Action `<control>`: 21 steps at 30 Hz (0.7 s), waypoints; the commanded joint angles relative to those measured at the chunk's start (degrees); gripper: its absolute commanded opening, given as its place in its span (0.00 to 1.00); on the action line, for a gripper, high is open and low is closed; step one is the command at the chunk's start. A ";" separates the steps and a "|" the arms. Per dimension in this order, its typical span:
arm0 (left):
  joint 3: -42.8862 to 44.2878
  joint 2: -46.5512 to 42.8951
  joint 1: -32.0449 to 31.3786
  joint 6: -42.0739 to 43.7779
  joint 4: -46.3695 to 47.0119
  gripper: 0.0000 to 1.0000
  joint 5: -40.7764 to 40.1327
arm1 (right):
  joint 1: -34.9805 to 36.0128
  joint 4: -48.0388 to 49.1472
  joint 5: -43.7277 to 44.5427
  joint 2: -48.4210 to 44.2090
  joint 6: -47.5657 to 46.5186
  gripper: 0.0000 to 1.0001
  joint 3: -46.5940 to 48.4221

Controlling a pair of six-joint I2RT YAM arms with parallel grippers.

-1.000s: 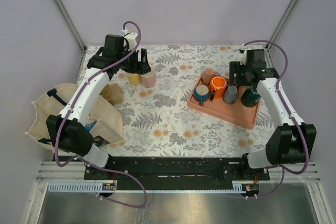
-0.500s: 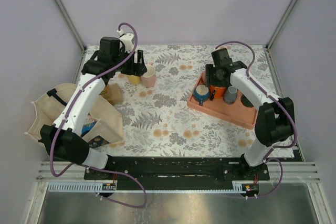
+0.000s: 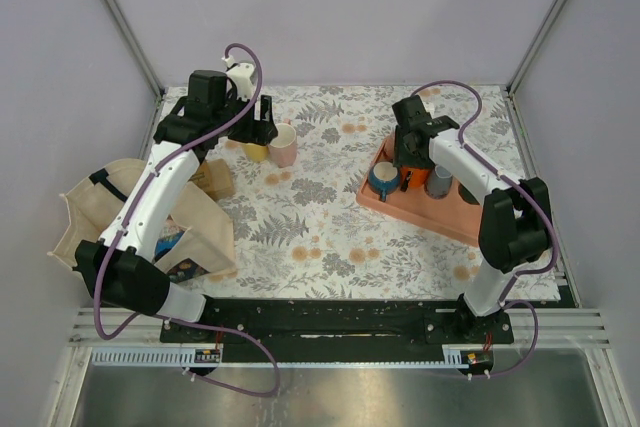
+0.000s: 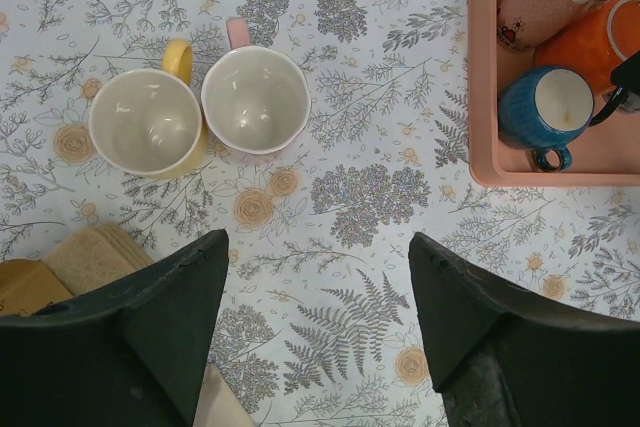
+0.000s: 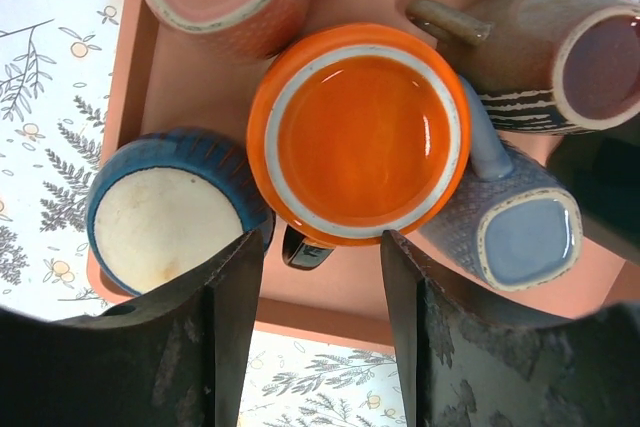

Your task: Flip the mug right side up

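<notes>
A floral cloth [image 3: 320,207] is spread over the table, which is enclosed by plain lilac walls [image 3: 340,17]. The orange mug [image 5: 360,137], apparently base-up, is crowded among other mugs in the pink tray [image 5: 340,322]. It is judged rigid, glazed, slippery and breakable, best taken across its wall or by the handle [image 5: 300,247]. The right gripper [image 5: 322,257] is poised over it, jaws apart and nothing gripped; the left gripper [image 4: 315,247] is spread wide and empty.

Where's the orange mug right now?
Right wrist view, centre: the orange mug stands in the pink tray on the right of the table, between the blue mug and the grey mug, directly under the right hand.
</notes>
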 commanded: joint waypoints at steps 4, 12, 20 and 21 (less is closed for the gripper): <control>2.79 -0.76 -0.05 0.94 1.12 0.76 -1.13 | 0.23 1.39 3.80 -0.71 1.37 0.59 -1.20; 3.41 0.03 -0.05 0.94 1.04 0.76 -1.04 | 0.32 6.57 5.55 0.08 -0.56 0.61 -6.04; 3.93 0.38 -0.05 1.20 0.77 0.76 -0.87 | 0.32 9.82 1.87 -1.06 -3.20 0.75 -8.94; 4.02 0.47 -0.05 1.20 0.77 0.76 -0.95 | 0.32 10.18 1.86 -0.89 -3.37 0.73 -9.03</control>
